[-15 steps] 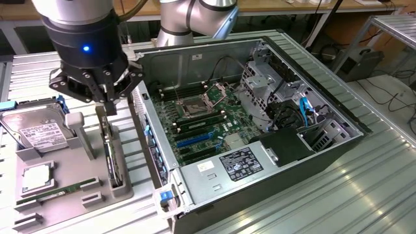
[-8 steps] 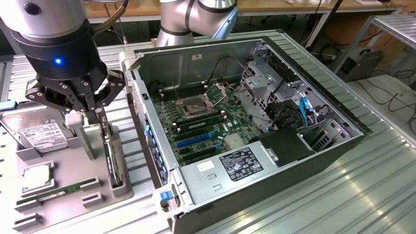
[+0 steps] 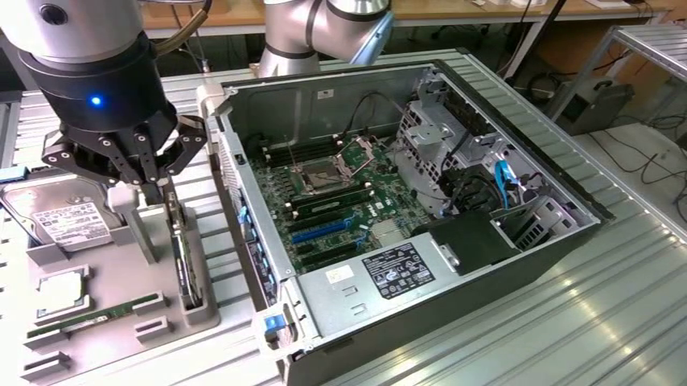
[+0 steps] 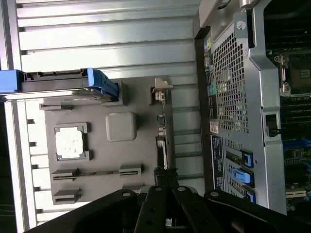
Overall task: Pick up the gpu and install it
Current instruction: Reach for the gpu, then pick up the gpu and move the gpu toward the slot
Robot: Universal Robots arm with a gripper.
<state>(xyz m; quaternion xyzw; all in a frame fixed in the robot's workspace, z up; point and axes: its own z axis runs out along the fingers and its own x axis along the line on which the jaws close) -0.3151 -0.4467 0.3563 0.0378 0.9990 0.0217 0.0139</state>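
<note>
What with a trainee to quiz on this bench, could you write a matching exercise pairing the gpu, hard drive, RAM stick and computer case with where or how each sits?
Column one:
1. gpu
2. hard drive
3. RAM stick
4. computer case

Column two:
A. green, standing on edge in the tray
B. standing on edge along the tray side nearest the case
C. side open, motherboard exposed
D. white label showing, at the exterior view's left

Pairs: 1-B, 2-D, 3-A, 4-C.
</note>
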